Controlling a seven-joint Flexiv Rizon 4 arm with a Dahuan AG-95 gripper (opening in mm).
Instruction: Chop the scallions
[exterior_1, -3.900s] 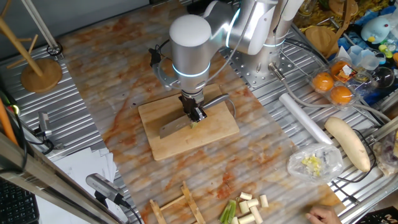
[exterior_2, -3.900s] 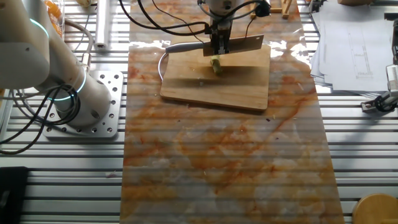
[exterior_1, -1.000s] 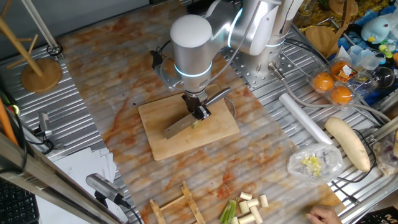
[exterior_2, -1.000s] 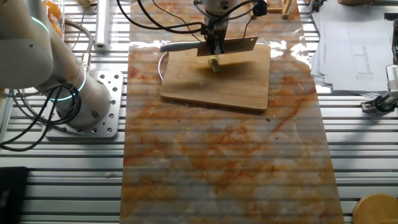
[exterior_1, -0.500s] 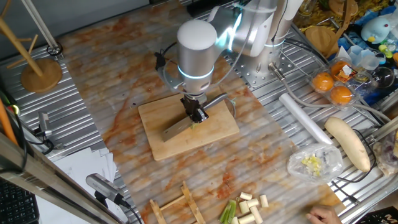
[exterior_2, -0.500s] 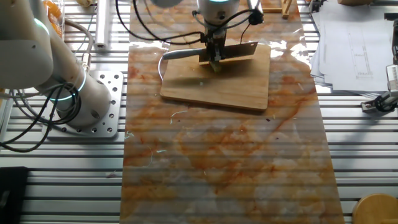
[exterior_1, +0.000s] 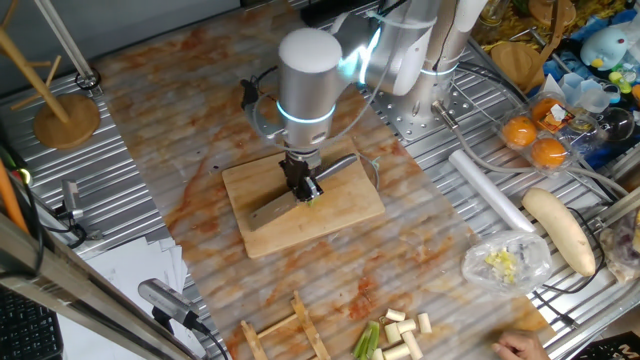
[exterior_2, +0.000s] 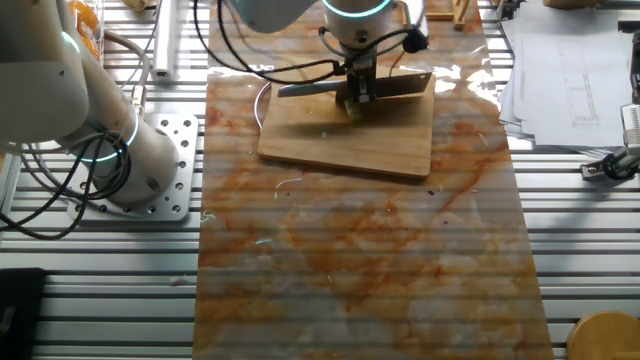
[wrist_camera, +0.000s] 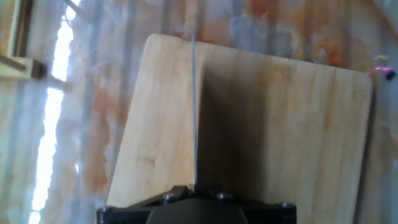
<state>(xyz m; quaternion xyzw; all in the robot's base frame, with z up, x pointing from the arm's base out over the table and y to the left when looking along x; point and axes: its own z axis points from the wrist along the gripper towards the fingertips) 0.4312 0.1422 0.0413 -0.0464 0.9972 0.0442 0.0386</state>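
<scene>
- One fixed view: claw clamped on knife, above the middle of the board. Blade toward 8 o'clock, handle toward 2 o'clock. Small scallion piece on the board, just at 4 o'clock of the claw, touching or nearly touching the blade. More scallions lying on the tabletop at 5 o'clock of the board, well apart from it: cut stalks and green lengths. Chopped bits in a bag at 3 to 4 o'clock. Oranges far toward 2 o'clock.
- The other fixed view: claw over the board's far half, closed on the knife, which runs from 9 to 3 o'clock with the broad blade at 3. Scallion piece directly at 6 o'clock of the claw, on the board. Papers at 3 o'clock of the board.
- Hand view: blade seen edge-on as a thin line running toward 12 o'clock across the board. Dark claw body along the bottom edge; fingertips not visible here. No scallion discernible in this view.
</scene>
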